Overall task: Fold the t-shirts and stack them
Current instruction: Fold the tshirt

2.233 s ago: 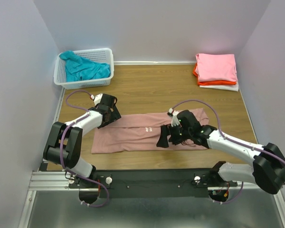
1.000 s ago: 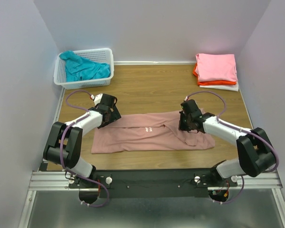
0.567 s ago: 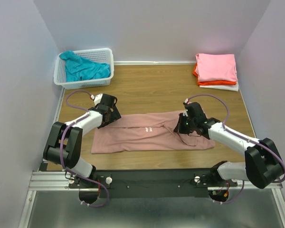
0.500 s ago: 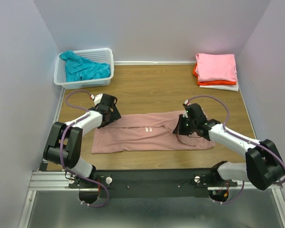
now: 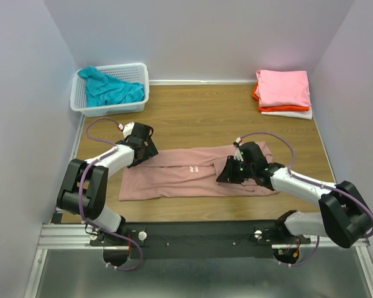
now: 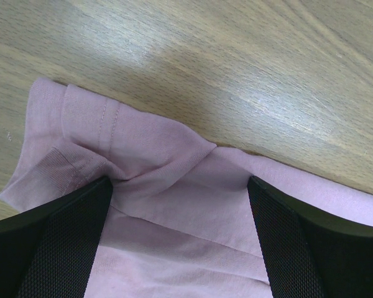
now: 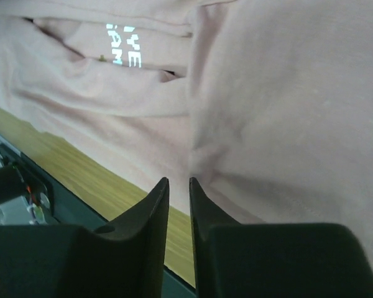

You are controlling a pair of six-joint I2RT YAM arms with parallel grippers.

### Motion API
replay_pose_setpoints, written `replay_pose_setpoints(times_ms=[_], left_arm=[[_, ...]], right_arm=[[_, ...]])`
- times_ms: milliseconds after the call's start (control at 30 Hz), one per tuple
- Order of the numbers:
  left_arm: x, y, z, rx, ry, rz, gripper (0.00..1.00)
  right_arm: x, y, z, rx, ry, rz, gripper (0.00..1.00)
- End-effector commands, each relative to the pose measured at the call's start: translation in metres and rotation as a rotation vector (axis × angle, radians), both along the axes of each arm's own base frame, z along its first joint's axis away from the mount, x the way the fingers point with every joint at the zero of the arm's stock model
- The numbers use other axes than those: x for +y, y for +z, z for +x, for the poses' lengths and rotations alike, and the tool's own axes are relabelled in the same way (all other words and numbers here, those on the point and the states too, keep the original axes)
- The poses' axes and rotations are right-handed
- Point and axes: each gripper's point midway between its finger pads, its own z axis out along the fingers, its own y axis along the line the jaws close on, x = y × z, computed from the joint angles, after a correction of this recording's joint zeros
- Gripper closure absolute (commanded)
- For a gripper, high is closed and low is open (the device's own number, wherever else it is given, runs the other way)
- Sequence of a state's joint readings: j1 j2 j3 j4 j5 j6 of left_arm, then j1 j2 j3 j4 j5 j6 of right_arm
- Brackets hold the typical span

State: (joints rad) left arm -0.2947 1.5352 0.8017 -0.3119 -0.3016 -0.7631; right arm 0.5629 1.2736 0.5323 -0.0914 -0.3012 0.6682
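- Reading the dusty-pink shirt [image 5: 174, 177] as a band lying left to right on the table [image 5: 199, 118], we place the right gripper [image 5: 225, 175] just right of its middle, jaws barely parted, pinching nothing we can see.
- The left gripper [image 5: 148, 150] gapes wide, straddling its far-left corner.
- A second ago the right gripper sat farther right; the left hasn't moved.

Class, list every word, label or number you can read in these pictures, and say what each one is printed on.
"YE" above "AM": white letters on the dusty-pink t-shirt, cut off by a fold, right wrist view.
Top view: the same white letters are too small to read.
No other text shows.
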Motion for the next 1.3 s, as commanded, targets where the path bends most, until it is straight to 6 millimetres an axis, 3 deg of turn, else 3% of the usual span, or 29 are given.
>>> replay_pose_setpoints(times_ms=[0,167,233,300,467,600,667,767,800,867,933,1033,1267], left_arm=[[0.014,-0.017,-0.017,0.067,0.023,0.051,0.02],[0.017,-0.017,-0.017,0.07,0.032,0.07,0.02],[0.018,-0.016,-0.017,0.069,0.032,0.071,0.02],[0.018,-0.012,-0.015,0.066,0.038,0.072,0.02],[0.02,0.008,-0.007,0.024,0.049,0.083,0.02],[0.018,0.045,0.009,-0.056,0.065,0.072,0.02],[0.016,0.058,0.013,-0.085,0.062,0.061,0.02],[0.002,0.075,0.015,-0.126,0.015,0.007,0.02],[-0.012,0.08,0.014,-0.138,-0.049,-0.017,0.02],[-0.03,0.08,0.01,-0.139,-0.118,-0.03,0.02],[-0.063,0.076,-0.003,-0.126,-0.228,-0.031,0.02],[-0.1,0.056,-0.028,-0.07,-0.4,-0.034,0.02],[-0.133,0.005,-0.073,0.056,-0.554,-0.081,0.02]], right_arm=[[0.015,0.009,-0.008,-0.016,0.061,0.061,0.68],[0.021,0.018,-0.024,-0.059,0.184,0.095,0.54],[0.02,0.02,-0.025,-0.072,0.186,0.098,0.36],[0.014,0.027,-0.016,-0.106,0.123,0.081,0.0],[-0.009,0.037,0.009,-0.147,-0.076,-0.012,0.0],[-0.049,0.032,0.021,-0.164,-0.261,-0.166,0.0],[-0.059,0.036,0.023,-0.17,-0.322,-0.18,0.0],[-0.072,0.031,0.018,-0.153,-0.376,-0.2,0.0],[-0.074,0.028,0.016,-0.139,-0.379,-0.206,0.0],[-0.079,0.019,0.012,-0.109,-0.392,-0.223,0.0],[-0.085,0.008,0.009,-0.073,-0.414,-0.245,0.0],[-0.093,-0.004,0.01,-0.044,-0.442,-0.29,0.0],[-0.116,-0.02,0.03,-0.019,-0.507,-0.427,0.0]])
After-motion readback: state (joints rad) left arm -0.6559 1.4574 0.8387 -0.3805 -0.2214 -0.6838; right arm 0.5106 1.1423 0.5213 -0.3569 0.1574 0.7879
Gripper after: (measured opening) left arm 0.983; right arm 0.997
